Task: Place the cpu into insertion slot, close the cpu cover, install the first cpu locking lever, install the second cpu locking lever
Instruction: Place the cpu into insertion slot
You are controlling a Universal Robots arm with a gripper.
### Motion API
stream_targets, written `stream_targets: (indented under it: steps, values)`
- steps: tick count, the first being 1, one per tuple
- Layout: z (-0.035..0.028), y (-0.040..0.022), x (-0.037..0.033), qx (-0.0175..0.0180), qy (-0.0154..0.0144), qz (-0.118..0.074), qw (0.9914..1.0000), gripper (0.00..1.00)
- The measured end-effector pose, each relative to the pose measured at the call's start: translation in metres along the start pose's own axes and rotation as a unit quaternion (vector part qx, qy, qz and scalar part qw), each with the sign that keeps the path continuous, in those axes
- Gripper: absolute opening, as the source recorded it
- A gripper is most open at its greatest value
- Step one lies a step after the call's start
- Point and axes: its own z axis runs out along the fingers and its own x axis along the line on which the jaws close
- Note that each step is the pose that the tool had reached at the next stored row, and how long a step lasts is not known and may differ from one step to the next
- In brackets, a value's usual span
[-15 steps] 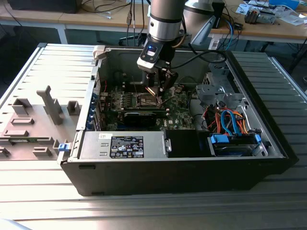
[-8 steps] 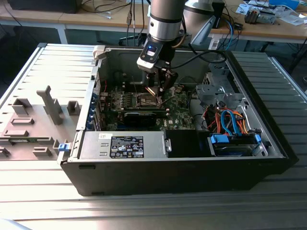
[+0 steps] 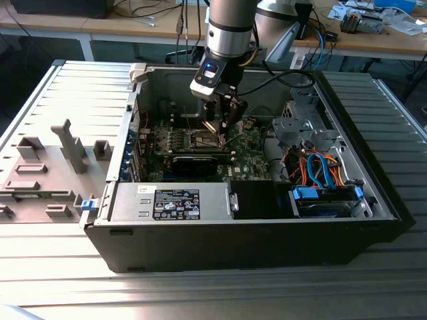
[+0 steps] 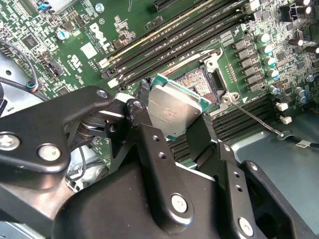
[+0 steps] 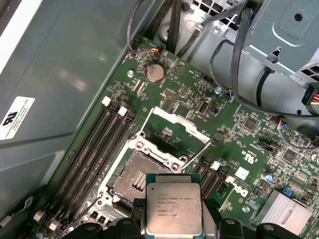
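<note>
In both wrist views my gripper (image 4: 172,118) (image 5: 173,221) is shut on the cpu (image 4: 172,110) (image 5: 173,204), its black fingers clamping two opposite edges with the silver face showing. The chip hangs tilted just above and beside the insertion slot (image 4: 200,79) (image 5: 130,177), whose dark centre lies uncovered. The cpu cover (image 5: 179,122) stands swung up on the slot's far side. A thin wire locking lever (image 4: 251,115) sticks out next to the slot. In the exterior view the gripper (image 3: 223,133) reaches down into the open computer case over the green motherboard (image 3: 250,150).
Long memory slots (image 5: 94,149) (image 4: 169,37) flank the socket. A coin battery (image 5: 154,73) and black cables (image 5: 239,59) lie beyond it. The power supply (image 3: 173,203) and blue cables (image 3: 320,167) fill the case's near side. Grey fixtures (image 3: 67,147) stand at the exterior view's left.
</note>
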Motion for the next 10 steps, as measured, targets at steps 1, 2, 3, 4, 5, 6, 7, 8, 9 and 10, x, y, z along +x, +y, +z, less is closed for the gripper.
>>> stream_targets:
  steps: [1, 2, 3, 4, 5, 6, 7, 8, 9, 10]
  values:
    - [0.0000, 0.0000, 0.0000, 0.0000, 0.0000, 0.000, 1.00000, 0.54]
    - [0.0000, 0.0000, 0.0000, 0.0000, 0.0000, 0.000, 1.00000, 0.54]
    - [0.0000, 0.0000, 0.0000, 0.0000, 0.0000, 0.001, 1.00000, 0.54]
    - [0.0000, 0.0000, 0.0000, 0.0000, 0.0000, 0.001, 1.00000, 0.54]
    - [0.0000, 0.0000, 0.0000, 0.0000, 0.0000, 0.001, 1.00000, 0.54]
    - [0.0000, 0.0000, 0.0000, 0.0001, 0.0000, 0.002, 1.00000, 0.54]
    - [0.0000, 0.0000, 0.0000, 0.0001, 0.0001, 0.002, 1.00000, 0.54]
    - [0.0001, 0.0000, 0.0000, 0.0000, 0.0001, 0.002, 1.00000, 0.54]
    - [0.0001, 0.0000, 0.0000, 0.0000, 0.0002, 0.003, 1.00000, 0.54]
    - [0.0001, 0.0000, 0.0000, 0.0000, 0.0001, 0.003, 1.00000, 0.54]
